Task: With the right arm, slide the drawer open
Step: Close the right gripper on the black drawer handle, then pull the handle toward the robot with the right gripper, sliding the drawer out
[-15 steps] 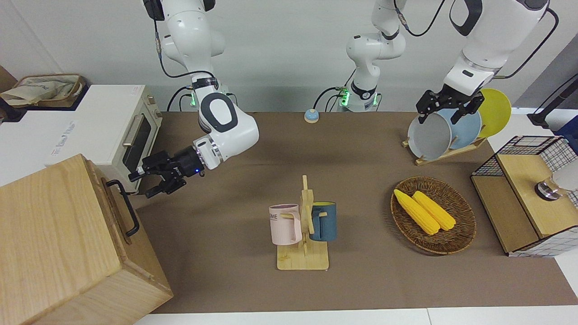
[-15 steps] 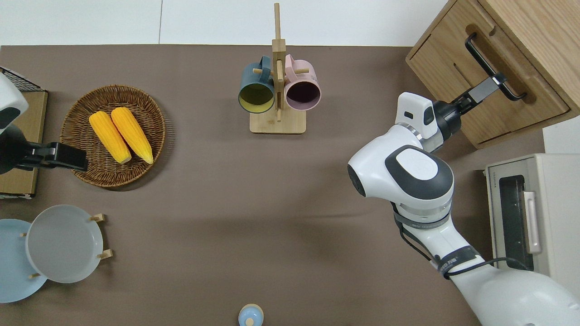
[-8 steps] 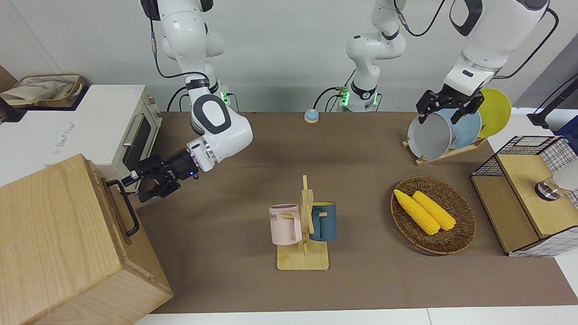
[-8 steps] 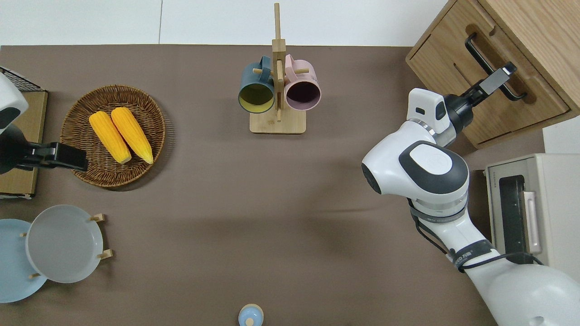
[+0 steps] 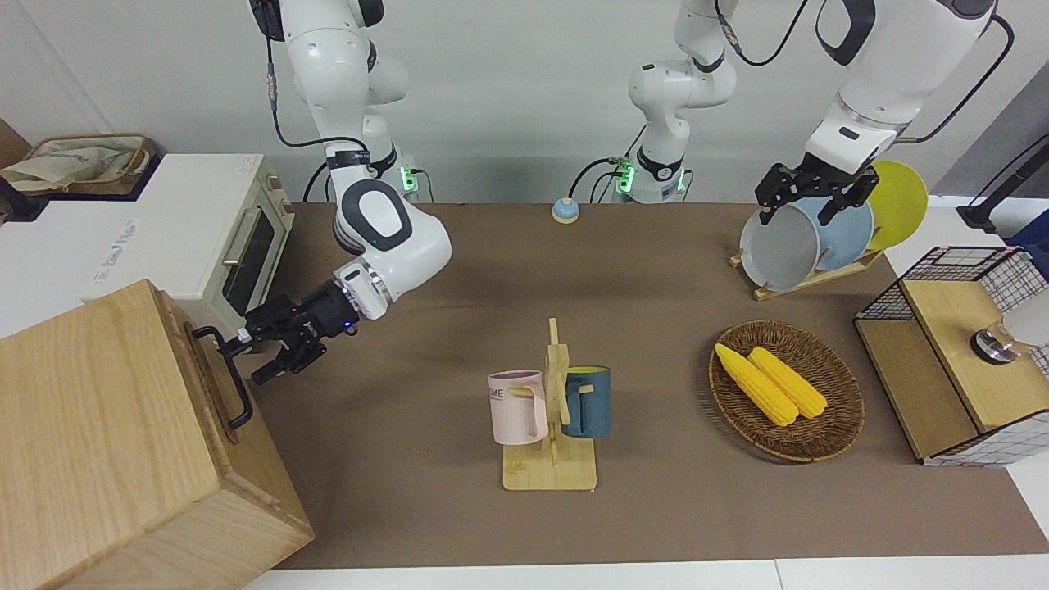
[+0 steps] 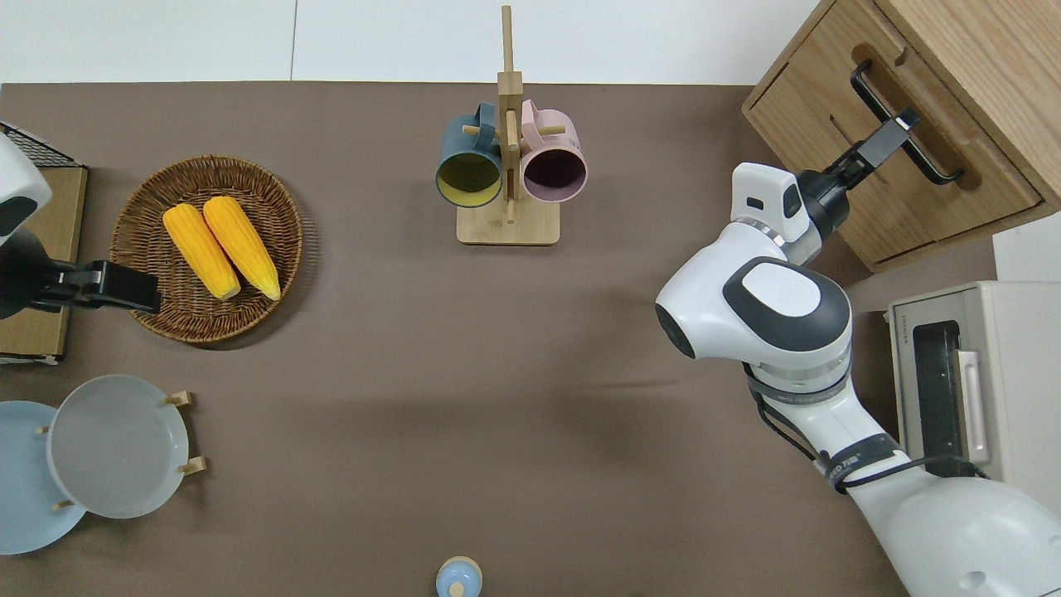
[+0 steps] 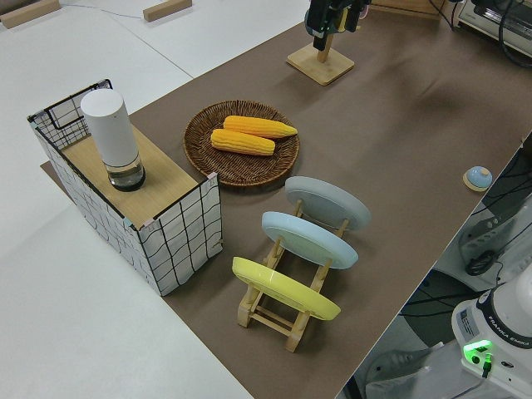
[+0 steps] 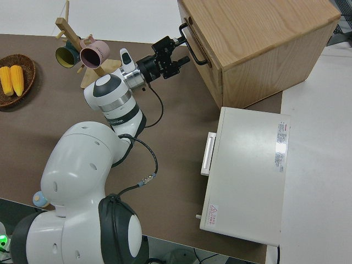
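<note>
The drawer [image 6: 978, 186] is the wide light-wood front of the big cabinet at the right arm's end of the table, and it is pushed in. Its black loop handle [image 6: 928, 162] runs along that front. My right gripper [image 6: 899, 124] is open at the handle, with its fingers one above the other and the upper finger over the bar. The front view shows the right gripper [image 5: 250, 356] spread right beside the handle [image 5: 225, 377]. In the right side view the gripper [image 8: 184, 49] reaches the handle [image 8: 197, 52]. The left arm is parked.
A white toaster oven [image 5: 246, 246] stands beside the cabinet, nearer to the robots. A mug rack [image 5: 551, 418] holds a pink and a blue mug mid-table. Toward the left arm's end are a basket [image 5: 844, 418] of corn, a plate rack [image 5: 807, 283] and a wire-mesh box [image 5: 959, 344].
My right gripper has moved only slightly beside the drawer handle and now has its open fingers at the bar. The drawer and the left arm have not moved.
</note>
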Robot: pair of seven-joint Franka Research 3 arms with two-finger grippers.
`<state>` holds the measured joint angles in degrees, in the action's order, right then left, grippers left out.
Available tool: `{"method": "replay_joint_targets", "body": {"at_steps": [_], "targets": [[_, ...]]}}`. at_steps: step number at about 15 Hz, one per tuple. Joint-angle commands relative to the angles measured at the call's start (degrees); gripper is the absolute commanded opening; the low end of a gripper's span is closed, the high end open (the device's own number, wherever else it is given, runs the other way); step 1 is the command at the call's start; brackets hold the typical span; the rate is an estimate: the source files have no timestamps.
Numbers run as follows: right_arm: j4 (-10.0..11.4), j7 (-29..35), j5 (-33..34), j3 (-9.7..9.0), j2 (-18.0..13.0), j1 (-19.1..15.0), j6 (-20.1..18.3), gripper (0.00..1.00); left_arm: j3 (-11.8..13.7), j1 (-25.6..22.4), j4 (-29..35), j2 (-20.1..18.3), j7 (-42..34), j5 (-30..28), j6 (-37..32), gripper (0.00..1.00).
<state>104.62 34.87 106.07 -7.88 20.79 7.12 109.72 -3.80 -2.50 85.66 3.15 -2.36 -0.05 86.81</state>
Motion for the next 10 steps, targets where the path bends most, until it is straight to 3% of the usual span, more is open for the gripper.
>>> {"method": "replay_joint_targets", "body": {"at_steps": [1, 4, 8, 9, 10], "targets": [[-1.3, 1.3, 3.3, -0.30, 1.1, -1.2, 1.4, 0.885, 0.0, 0.4, -0.6, -0.3, 0.6, 1.0, -1.0, 0.99], [-1.3, 1.3, 4.2, 0.49, 1.1, -1.4, 2.1, 0.750, 0.0, 0.4, -0.5, -0.3, 0.6, 1.0, -1.0, 0.99], [-1.7, 1.2, 4.2, 0.58, 1.4, -1.5, 1.9, 0.068, 0.0, 0.4, -0.6, -0.2, 0.6, 1.0, -1.0, 0.99], [-1.7, 0.9, 4.2, 0.58, 1.4, -1.4, 1.8, 0.001, 0.0, 0.4, -0.5, -0.2, 0.6, 1.0, -1.0, 0.99], [-1.7, 0.6, 4.2, 0.58, 1.4, -1.4, 1.8, 0.000, 0.0, 0.4, -0.6, -0.3, 0.6, 1.0, -1.0, 0.99]]}}
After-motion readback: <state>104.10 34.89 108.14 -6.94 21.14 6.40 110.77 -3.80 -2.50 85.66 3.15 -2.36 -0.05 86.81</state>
